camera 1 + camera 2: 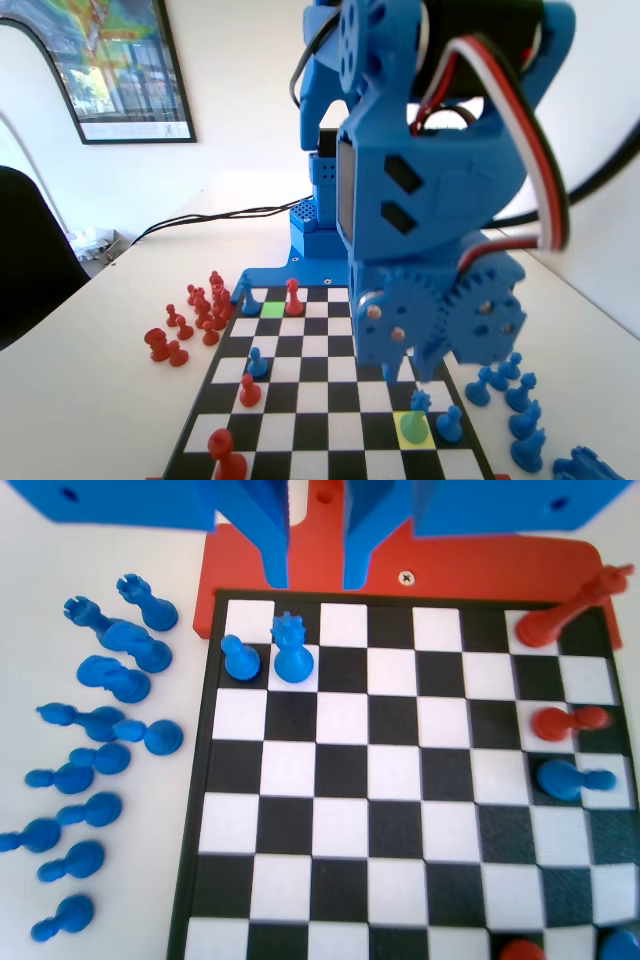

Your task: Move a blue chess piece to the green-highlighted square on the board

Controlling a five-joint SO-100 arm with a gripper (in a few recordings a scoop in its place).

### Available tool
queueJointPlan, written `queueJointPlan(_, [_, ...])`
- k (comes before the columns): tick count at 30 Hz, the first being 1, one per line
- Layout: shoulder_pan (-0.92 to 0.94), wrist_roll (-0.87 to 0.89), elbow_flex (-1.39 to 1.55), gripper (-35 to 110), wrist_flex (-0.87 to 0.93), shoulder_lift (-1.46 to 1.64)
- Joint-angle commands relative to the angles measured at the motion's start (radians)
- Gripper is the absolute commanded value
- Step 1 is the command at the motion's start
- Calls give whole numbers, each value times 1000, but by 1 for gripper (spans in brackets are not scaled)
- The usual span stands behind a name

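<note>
The blue chess piece (418, 405) (291, 652), with its notched crown, stands upright on the yellow-tinted square (400, 436) near the board's (320, 400) right edge in the fixed view. A round-headed blue pawn (450, 425) (240, 658) stands beside it. My gripper (315, 575) (412, 372) hangs nearly shut above the board's end row. Its jaws stand slightly apart with nothing between them, and the left jaw's tip is just above the crowned piece in the wrist view. The green-highlighted square (272, 309) lies at the far end, near the arm's base, with no piece on it.
A red piece (293, 297) stands just right of the green square. Another blue pawn (257, 362) (565, 778) and red pieces (250, 392) (560, 720) stand mid-board. Several spare blue pieces (110, 710) (510, 400) lie off the board on one side, red ones (195, 315) on the other.
</note>
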Motion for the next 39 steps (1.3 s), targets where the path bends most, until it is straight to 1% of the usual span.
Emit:
queueJointPlan(1, [-25,2,-72,9,9,26])
queueJointPlan(17, [-58,3,-40,10,-48,-34])
queueJointPlan(39, [-63,3,-31,11,-32,-14])
